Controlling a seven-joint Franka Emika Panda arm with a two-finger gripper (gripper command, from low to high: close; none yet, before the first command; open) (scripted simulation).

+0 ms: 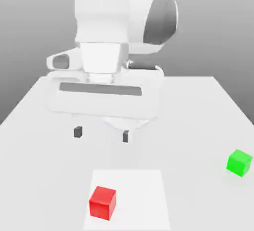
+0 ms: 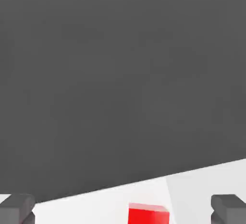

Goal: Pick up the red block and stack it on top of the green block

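- Bright red and smooth-faced, the small plain red cube (image 1: 102,203) sits on the pale white square patch (image 1: 144,199) of the light grey tabletop (image 1: 196,121), near the patch's edge on the exterior view's left.
- The white two-finger gripper with dark fingertips (image 1: 101,134) hangs above the table, its fingers spread wide with nothing between them; the red cube lies apart from it.
- The small plain green cube (image 1: 239,163) stands well apart, towards the exterior view's right, its top bare.
- The red cube looks rigid and probably light, so it should bear a firm squeeze without denting.
- Its matte faces will likely grip well enough, though a hold across corners could make it twist or slip out.
- Best hold: two opposite upright faces, around mid-height, with the gripper turned to match the cube's slight angle.
- A level hold should also leave its underside free to settle flat on the green cube.
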